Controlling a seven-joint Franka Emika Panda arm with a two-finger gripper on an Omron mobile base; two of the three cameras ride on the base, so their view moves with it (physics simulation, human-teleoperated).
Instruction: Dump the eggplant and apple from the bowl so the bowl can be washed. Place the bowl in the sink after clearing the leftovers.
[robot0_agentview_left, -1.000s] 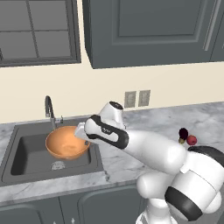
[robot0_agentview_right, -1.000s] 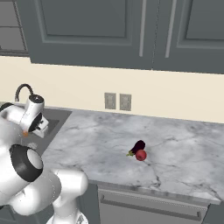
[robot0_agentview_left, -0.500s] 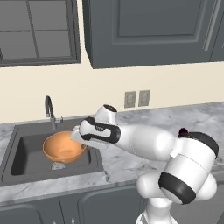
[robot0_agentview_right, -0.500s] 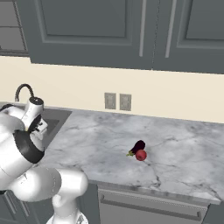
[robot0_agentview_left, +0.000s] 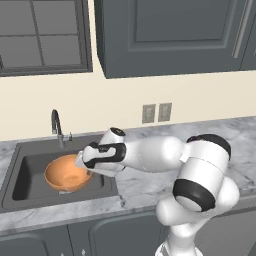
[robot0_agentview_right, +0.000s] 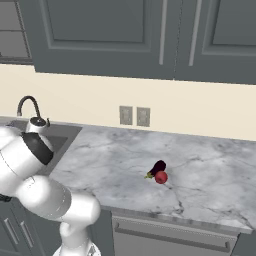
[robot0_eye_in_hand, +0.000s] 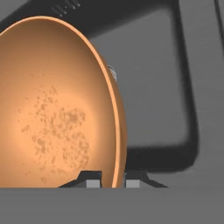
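While the pincer (robot0_eye_in_hand: 113, 183) pinches the bowl (robot0_agentview_left: 66, 173) inside the sink (robot0_agentview_left: 25, 176), eggplant (robot0_agentview_right: 157, 167) touches apple (robot0_agentview_right: 161, 177) on the marble counter (robot0_agentview_right: 210, 175).

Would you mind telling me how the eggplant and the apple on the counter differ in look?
The eggplant is dark purple-black and elongated, with a greenish stem end; the apple is red and round. The eggplant is slightly longer than the apple. Both are small, out of the bowl, lying close together on the marble counter.
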